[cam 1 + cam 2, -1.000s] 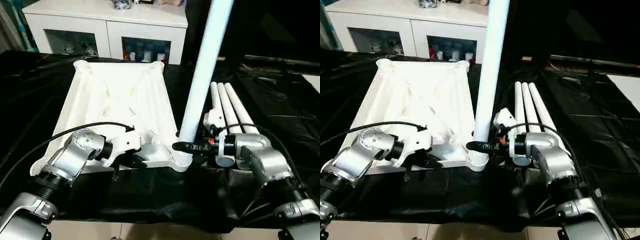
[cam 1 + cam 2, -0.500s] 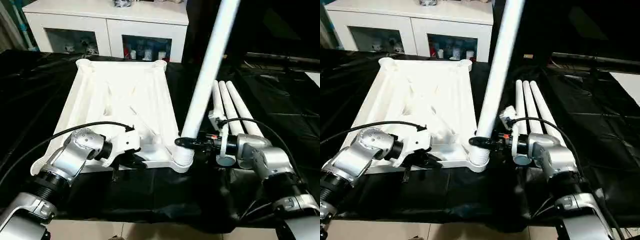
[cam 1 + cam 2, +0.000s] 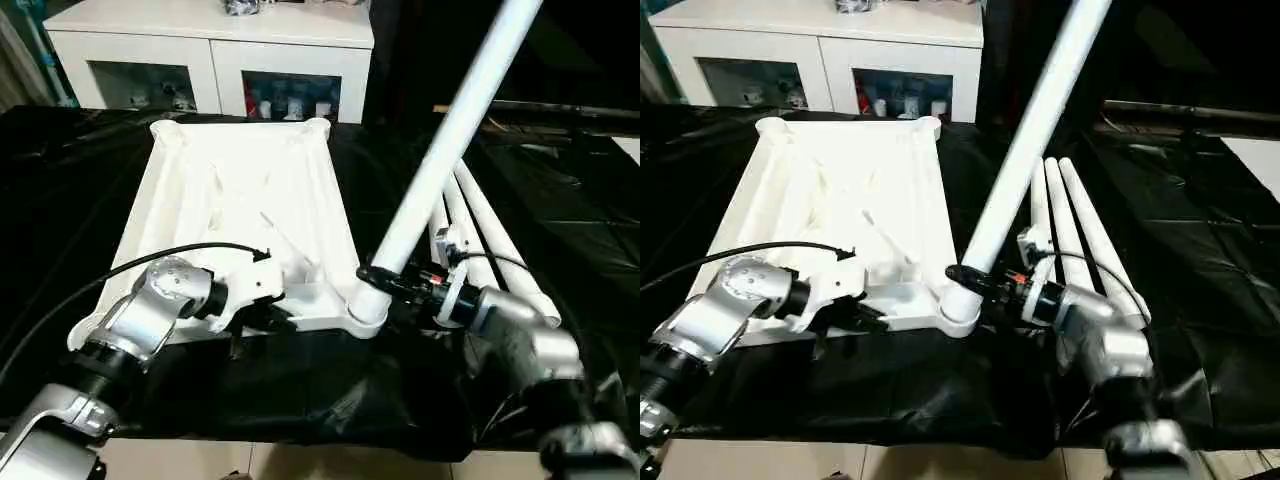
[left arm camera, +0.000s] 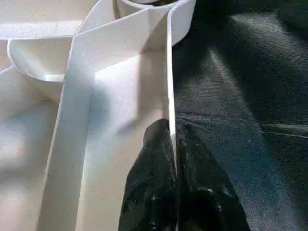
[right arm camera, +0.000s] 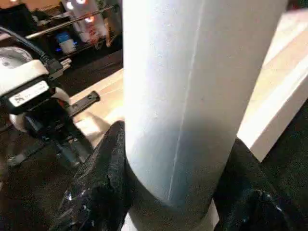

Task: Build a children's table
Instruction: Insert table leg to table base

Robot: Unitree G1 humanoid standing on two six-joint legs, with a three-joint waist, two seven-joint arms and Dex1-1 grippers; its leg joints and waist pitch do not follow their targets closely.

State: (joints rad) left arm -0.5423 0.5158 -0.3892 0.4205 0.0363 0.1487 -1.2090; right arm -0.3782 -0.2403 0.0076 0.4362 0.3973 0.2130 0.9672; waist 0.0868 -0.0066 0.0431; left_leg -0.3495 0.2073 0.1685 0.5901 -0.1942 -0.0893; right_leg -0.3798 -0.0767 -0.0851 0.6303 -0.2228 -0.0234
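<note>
The top point(image 3: 240, 215) lies ribs-up on the black sheet point(image 3: 560, 220). The right gripper point(image 3: 385, 283) clasps a leg point(image 3: 440, 165) leaning in the near right socket point(image 3: 365, 315), not yet seated. The left gripper point(image 4: 174, 187) pinches the top's near rim. Three legs point(image 3: 1070, 215) wait alongside.

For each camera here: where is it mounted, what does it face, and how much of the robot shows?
Left and right eye views: on the head, looking down at the table top on black sheeting, over both silver forearms.
Left wrist view: along the left pincer, shut on the top's edge wall.
Right wrist view: along the right pincer, clamped round the tilted leg.
Shared: head views and the right wrist view show that leg, leaning in the near corner socket.
</note>
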